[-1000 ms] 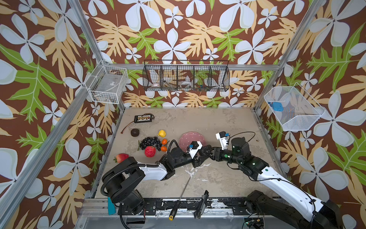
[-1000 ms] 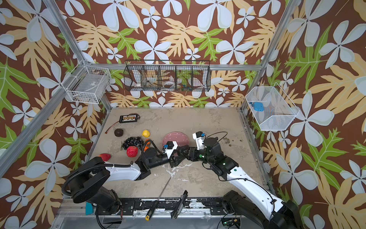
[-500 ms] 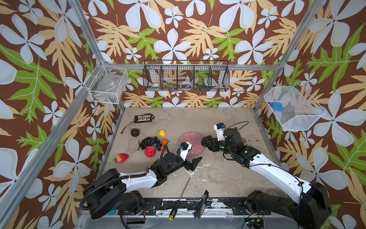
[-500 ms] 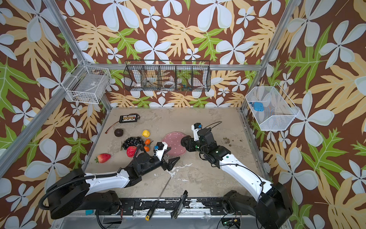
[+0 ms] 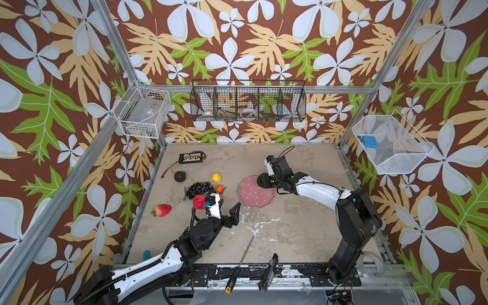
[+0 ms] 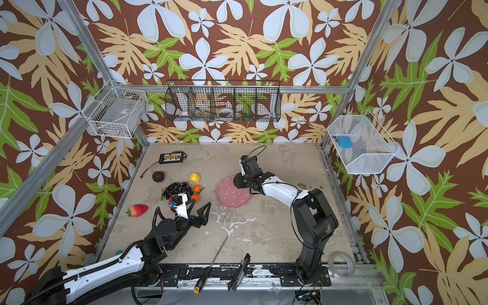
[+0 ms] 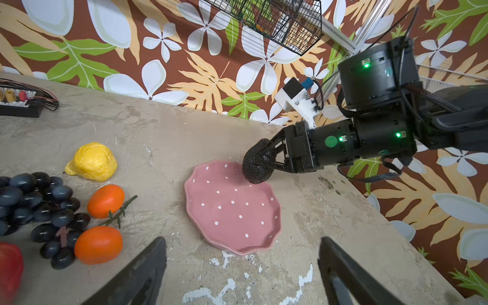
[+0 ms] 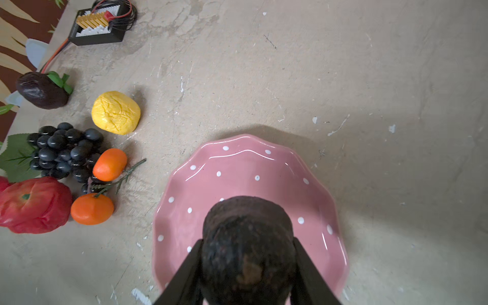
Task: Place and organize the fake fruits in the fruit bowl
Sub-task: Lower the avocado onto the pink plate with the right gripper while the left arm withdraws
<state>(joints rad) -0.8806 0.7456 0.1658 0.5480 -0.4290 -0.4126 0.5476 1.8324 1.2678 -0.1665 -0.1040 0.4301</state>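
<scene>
The pink polka-dot fruit bowl (image 5: 253, 196) (image 8: 237, 177) lies empty at mid table. My right gripper (image 7: 260, 161) is shut on the dark avocado (image 7: 256, 169) (image 8: 248, 232) and holds it low over the bowl's far right rim; whether they touch I cannot tell. My left gripper (image 6: 198, 206) stands open and empty in front of the bowl, next to the fruits. Left of the bowl lie the lemon (image 5: 216, 177), grape bunch (image 5: 198, 188), two oranges (image 6: 196, 188) (image 6: 195, 198), red apple (image 5: 198, 202), strawberry (image 5: 161, 210) and a dark piece with green leaves (image 8: 42, 91).
A black connector board (image 5: 191, 157) with wires sits at the back left. A screwdriver (image 5: 240, 261) and a black tool (image 5: 269, 269) lie at the front edge. Wire baskets (image 5: 248, 104) hang on the walls.
The two grippers were together in front of the bowl. The left one has opened and drawn back toward the front left. The right one has carried the avocado to the bowl's far rim.
</scene>
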